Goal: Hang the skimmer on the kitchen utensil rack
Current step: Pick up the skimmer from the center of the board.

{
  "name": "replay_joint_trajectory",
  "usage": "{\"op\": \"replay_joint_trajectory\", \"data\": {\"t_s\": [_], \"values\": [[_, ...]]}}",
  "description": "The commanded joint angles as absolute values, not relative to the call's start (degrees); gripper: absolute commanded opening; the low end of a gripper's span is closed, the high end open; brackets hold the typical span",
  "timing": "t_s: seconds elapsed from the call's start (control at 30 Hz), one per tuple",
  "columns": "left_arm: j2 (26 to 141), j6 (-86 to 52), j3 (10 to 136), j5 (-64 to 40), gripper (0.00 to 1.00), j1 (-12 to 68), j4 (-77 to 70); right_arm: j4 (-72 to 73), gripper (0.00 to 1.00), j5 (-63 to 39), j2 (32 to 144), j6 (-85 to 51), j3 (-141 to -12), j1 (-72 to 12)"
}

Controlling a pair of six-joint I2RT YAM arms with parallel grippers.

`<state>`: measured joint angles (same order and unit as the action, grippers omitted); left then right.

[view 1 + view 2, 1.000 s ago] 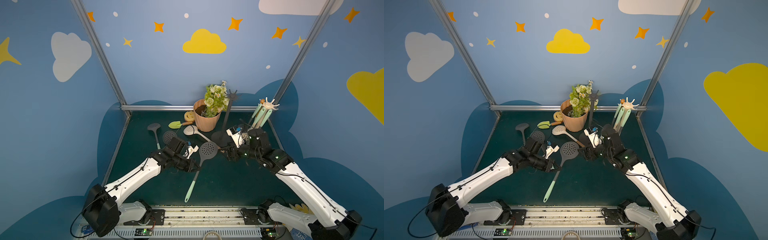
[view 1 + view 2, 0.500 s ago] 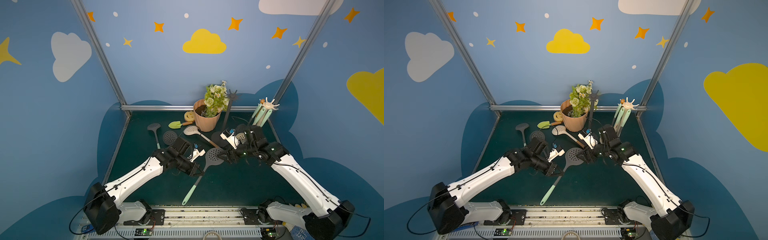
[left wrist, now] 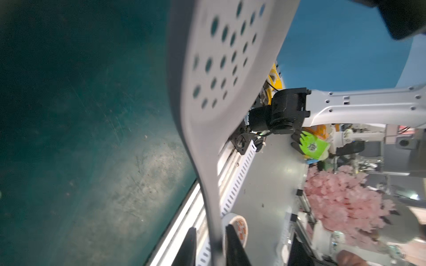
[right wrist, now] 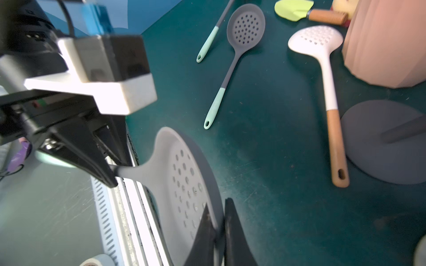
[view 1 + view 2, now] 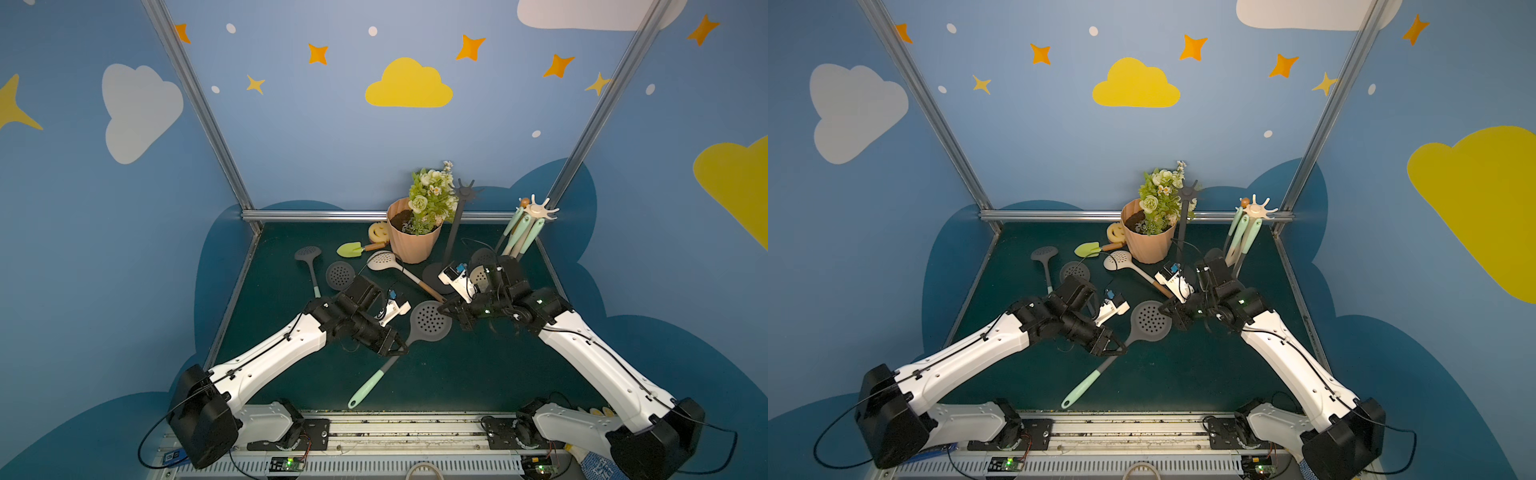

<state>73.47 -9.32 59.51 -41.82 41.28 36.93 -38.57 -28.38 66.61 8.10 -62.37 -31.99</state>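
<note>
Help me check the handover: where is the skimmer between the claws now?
In a top view the skimmer is mid-table between the arms, right claw pinching its head's rim, left claw around its neck.

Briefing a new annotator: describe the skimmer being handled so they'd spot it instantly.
Find the flower pot on the green table; look in front of it. The skimmer has a round grey head and mint handle. Only it is pinched by the right gripper; the other skimmers lie flat behind it.

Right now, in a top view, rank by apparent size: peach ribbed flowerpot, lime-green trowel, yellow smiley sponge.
Peach ribbed flowerpot
Lime-green trowel
Yellow smiley sponge
They sit close together, so distance barely matters.
</note>
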Motion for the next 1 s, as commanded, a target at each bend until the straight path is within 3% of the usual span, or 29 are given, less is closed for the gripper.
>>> {"op": "replay_joint_trajectory", "data": {"t_s": [0.0, 0.1, 0.3, 0.47, 0.67, 0.97], "values": [[73.3, -11.5, 62.2, -34.8, 0.67, 41.0, 35.1, -37.4, 0.00, -27.2, 64.7, 4.7, -61.7, -32.3], [72.0, -16.2, 64.4, -27.4, 0.81, 39.9, 34.4, -36.4, 0.00, -23.9, 63.5, 2.2, -59.9, -32.3], [65.2, -25.1, 64.1, -14.3, 0.92, 36.6, 25.6, -33.8, 0.00, -16.1, 60.9, -4.9, -55.4, -32.5], [62.1, -29.0, 64.9, -2.4, 0.92, 35.1, 26.3, -31.6, 0.00, -8.3, 59.3, -13.6, -52.8, -32.5], [59.0, -34.8, 63.7, 3.9, 0.92, 34.0, 25.4, -29.8, 0.00, 1.1, 57.9, -28.0, -51.7, -32.7], [55.6, -42.0, 57.7, 0.4, 0.89, 33.9, 16.7, -28.5, 0.00, 12.6, 59.0, -44.8, -51.8, -35.3]]}}
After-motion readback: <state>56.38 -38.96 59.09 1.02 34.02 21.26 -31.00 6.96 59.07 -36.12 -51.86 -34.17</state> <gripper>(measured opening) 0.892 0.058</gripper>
